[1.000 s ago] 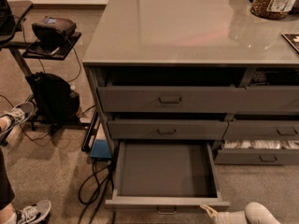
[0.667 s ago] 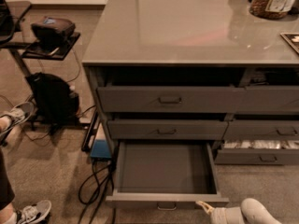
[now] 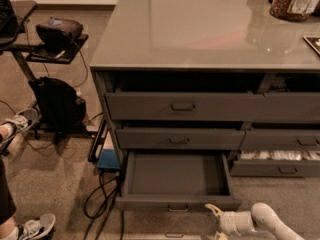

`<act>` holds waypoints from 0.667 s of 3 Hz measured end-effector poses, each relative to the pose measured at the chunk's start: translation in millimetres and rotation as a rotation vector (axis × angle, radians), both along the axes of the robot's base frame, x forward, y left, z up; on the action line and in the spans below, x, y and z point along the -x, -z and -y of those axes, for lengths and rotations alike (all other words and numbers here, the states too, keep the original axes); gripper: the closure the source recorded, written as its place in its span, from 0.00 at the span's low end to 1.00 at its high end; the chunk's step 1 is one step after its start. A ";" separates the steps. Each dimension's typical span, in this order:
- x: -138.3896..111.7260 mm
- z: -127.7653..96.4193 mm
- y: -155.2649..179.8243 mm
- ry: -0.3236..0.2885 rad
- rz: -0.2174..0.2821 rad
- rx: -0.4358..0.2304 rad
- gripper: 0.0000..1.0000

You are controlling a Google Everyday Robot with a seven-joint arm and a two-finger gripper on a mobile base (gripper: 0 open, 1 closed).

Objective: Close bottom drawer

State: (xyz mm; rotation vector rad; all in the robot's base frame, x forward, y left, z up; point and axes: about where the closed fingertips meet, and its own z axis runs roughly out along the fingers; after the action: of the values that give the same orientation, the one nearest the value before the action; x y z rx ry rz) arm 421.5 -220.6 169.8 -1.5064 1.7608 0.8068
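Note:
The bottom drawer (image 3: pixel 177 175) stands pulled out at the bottom left of the grey cabinet. Its plain grey tray is bare. Its low front (image 3: pixel 150 202) carries a small metal pull (image 3: pixel 178 208). My gripper (image 3: pixel 214 217) comes in from the lower right on a white arm. Its pale fingertips (image 3: pixel 213 208) sit just below the right end of the drawer front, close to it. I cannot tell whether they touch it.
Two taller-fronted drawers (image 3: pixel 182 107) sit above. A right-hand drawer (image 3: pixel 277 156) shows white items. A jar (image 3: pixel 294 0) stands on the countertop (image 3: pixel 200 29). Cables (image 3: pixel 100 199), a blue box (image 3: pixel 108 159), a black bag (image 3: pixel 57 104) and a person's shoes (image 3: pixel 17 121) lie left.
My gripper has moved left along the drawer front and a little toward it. The drawer itself has moved partly in.

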 end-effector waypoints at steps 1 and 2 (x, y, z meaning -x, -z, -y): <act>-37.3 5.4 6.9 0.056 -0.007 0.005 0.00; -47.5 6.4 8.5 0.076 -0.009 0.004 0.00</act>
State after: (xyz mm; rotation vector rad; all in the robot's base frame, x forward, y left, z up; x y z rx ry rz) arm 469.0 -227.0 161.3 -1.4317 1.8152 0.7736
